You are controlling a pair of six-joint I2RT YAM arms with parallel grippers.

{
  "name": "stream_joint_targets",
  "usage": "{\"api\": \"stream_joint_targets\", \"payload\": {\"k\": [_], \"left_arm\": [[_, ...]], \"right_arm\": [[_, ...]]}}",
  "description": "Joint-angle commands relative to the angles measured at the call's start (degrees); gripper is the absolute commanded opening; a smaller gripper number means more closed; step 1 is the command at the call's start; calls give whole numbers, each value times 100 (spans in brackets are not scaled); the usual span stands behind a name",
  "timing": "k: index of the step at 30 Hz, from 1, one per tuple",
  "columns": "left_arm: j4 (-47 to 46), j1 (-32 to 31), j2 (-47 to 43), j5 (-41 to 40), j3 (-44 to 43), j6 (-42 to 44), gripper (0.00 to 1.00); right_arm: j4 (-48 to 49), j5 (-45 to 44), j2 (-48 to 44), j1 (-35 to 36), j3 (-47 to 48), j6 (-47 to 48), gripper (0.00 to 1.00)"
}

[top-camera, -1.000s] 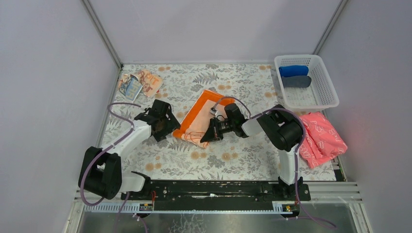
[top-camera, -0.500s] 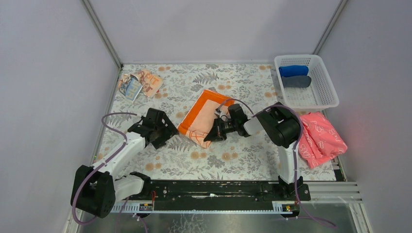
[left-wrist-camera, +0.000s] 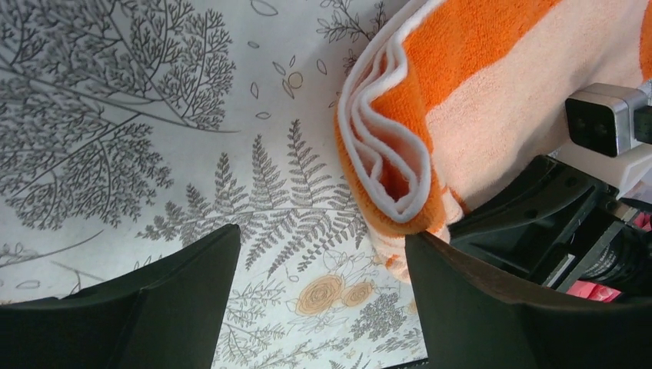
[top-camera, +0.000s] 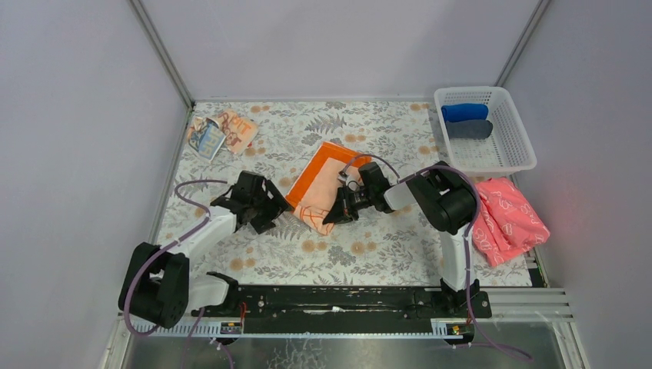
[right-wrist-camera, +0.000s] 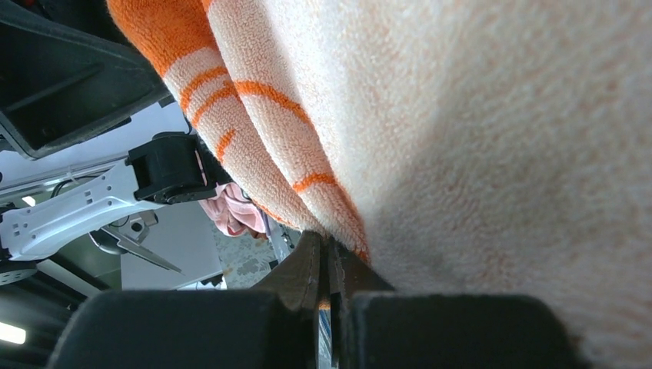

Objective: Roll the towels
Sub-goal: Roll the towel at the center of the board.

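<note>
The orange-bordered towel (top-camera: 321, 175) lies mid-table, its near edge folded over in loose layers (left-wrist-camera: 388, 165). My right gripper (top-camera: 330, 218) is shut on that towel's near edge; in the right wrist view the cloth (right-wrist-camera: 461, 115) fills the right and upper middle of the frame, pinched at the closed fingertips (right-wrist-camera: 330, 247). My left gripper (top-camera: 271, 210) stands open just left of the fold, low over the mat, with only the floral mat between its fingers (left-wrist-camera: 321, 240). The pale peach towel with orange lettering (top-camera: 224, 132) lies crumpled at the far left corner, away from both grippers.
A white basket (top-camera: 470, 90) at the far right holds a blue roll (top-camera: 464, 112) and a dark grey roll (top-camera: 469, 129). A pink patterned cloth (top-camera: 509, 219) lies at the right edge. Grey walls close in the floral mat (top-camera: 346, 254).
My left gripper drew back toward me, then moved right, close to the towel's folded edge. My right gripper, shut on the towel, has shifted slightly, dragging the near edge.
</note>
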State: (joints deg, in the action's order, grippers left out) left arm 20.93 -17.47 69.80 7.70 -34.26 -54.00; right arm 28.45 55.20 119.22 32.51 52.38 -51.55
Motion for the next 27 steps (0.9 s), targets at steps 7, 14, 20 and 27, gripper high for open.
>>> {"api": "stream_joint_targets", "payload": {"k": [7,14,20,27], "left_arm": [[-902,111,796,-315,-88,-235,73],[-680,121,1363,-699,-72,-313,73],[-954,122,1714,-499,173,-312,65],[-964,121,1827,-424,199,-269,64]], "right_arm": [[-976,-450,-165,-34,234,736,7],[-1794,-794,-506,-12,479,1390,17],[-3091,-1646,-1117,231,971,2364,31],[-3548,-3364,-2135,779,1146,3262,47]]}}
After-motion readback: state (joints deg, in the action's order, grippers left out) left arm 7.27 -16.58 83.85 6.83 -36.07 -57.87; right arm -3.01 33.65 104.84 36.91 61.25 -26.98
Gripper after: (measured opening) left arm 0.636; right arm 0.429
